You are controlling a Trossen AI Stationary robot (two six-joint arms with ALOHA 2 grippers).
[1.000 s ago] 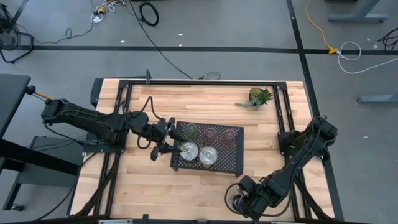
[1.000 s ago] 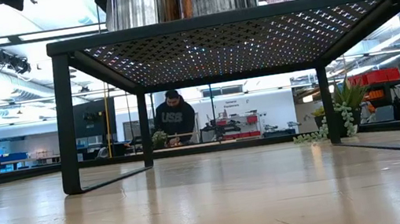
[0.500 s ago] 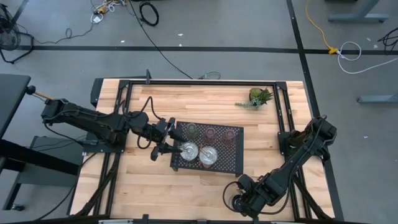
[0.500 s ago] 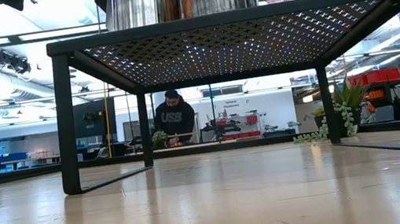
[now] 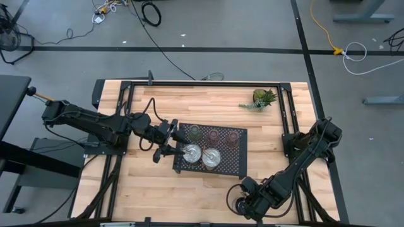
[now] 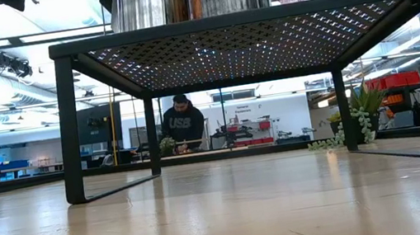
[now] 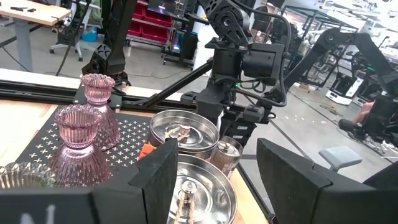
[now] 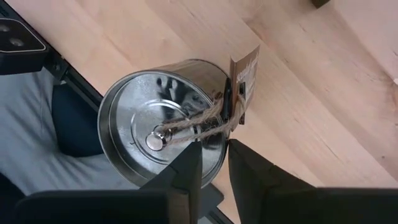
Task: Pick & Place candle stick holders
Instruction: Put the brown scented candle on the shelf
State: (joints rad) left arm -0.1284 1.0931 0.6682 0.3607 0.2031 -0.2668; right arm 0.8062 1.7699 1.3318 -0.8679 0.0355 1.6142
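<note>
A black perforated tray [image 5: 237, 165] stands on legs at mid-table. On it are two silver holders [image 5: 192, 152] [image 5: 211, 157], two pink ones [image 5: 213, 134] [image 5: 233, 138] and an olive-green one [image 5: 194, 132]. My left gripper [image 5: 168, 145] is open at the tray's left edge, beside the left silver holder [image 7: 199, 186], touching nothing. My right gripper [image 5: 245, 203] is at the table's near edge, right of centre, closing on the third silver holder [image 8: 155, 130]. My right gripper is part open around the silver holder's side wall at the rim [image 8: 219, 149], just below the twine and card tag. One finger is inside the cup and one outside. The fingers come from above, and the open top faces the wrist camera. Whether its base rests on the table I cannot tell.
A small green plant [image 5: 262, 98] sits at the far right of the table. Black frame rails run along the table's left and right sides. In the low view a person [image 6: 184, 121] shows in the room beyond the tray's legs.
</note>
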